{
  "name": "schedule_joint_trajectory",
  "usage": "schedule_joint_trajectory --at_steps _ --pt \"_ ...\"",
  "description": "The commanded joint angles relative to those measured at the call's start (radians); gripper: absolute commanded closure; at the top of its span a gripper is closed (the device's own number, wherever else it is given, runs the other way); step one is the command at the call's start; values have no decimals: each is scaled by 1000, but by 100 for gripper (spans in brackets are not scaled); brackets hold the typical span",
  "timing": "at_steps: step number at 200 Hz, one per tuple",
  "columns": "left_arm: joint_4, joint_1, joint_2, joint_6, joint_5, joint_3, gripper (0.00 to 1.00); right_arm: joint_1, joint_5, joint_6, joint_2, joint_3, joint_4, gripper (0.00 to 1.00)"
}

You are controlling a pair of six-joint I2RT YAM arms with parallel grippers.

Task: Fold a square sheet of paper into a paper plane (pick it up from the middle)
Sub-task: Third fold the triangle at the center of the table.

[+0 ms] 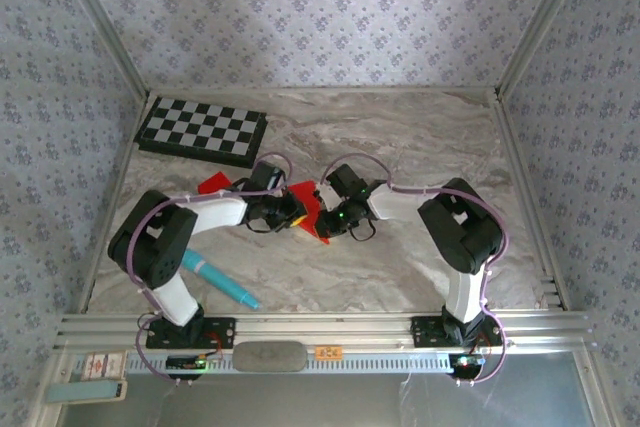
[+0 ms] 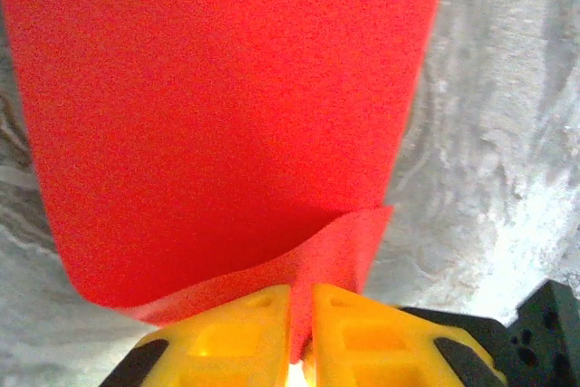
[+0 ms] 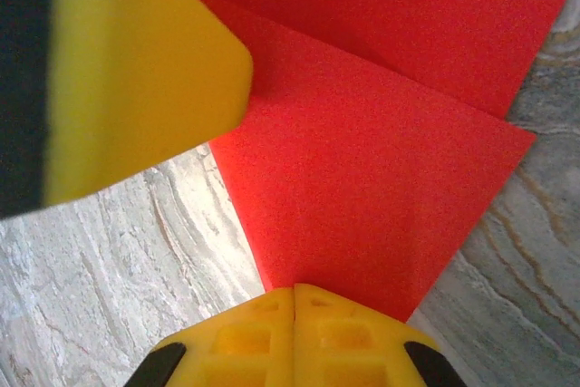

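Well, the sheet of paper [image 1: 305, 194] lies mid-desk between the two arms, part-folded rather than a flat square. The right wrist view shows one red layer lapping over another, a crease running slantwise between them and a pointed corner aimed at the camera. It is no plane yet, and I'd judge the folding to be among its early creases.

The left pincer [image 2: 302, 305] is narrow, its yellow tips nearly together on a lip of the paper that curls up off the desk [image 1: 420, 147] into the gap. The rest of the sheet fans away flat beyond it. That pinch looks meant to lift one edge so it can be carried over into a fold.

The right pincer [image 3: 294, 301] is closed tight, its tips meeting at the sheet's near corner. Whether a layer is caught between them or they merely press on it, I cannot tell. Either way it probably serves as an anchor, so the thin paper does not slide while the other side works. A yellow finger [image 3: 136, 70], by its place the left pincer's, looms just beside it — the two are working close, and a bump is the risk.

The chequered board [image 1: 200, 130], the small red scrap [image 1: 213, 184] and the teal pen [image 1: 222, 282] all lie apart from the sheet.
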Motion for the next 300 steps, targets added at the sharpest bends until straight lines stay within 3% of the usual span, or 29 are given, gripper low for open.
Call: schedule_joint_trajectory --at_steps 1,36,78,108,228,266,300 --pt "36 -29 -25 21 4 -23 89 7 64 7 50 0 -68 98" --pt "48 -44 23 4 4 -31 95 6 72 12 52 4 -80 99" --pt "87 -54 54 -2 9 -48 95 4 78 23 51 4 -86 99" --pt "46 -45 55 68 -62 -64 95 6 106 22 59 1 -109 99" --pt "-94 208 -4 324 -130 -69 94 -15 165 86 71 -48 -152 99" --pt "-169 223 -91 337 -124 -11 94 -15 118 105 50 -38 -119 97" --pt "-185 223 -207 268 -109 2 89 -15 42 149 -43 33 -46 94"
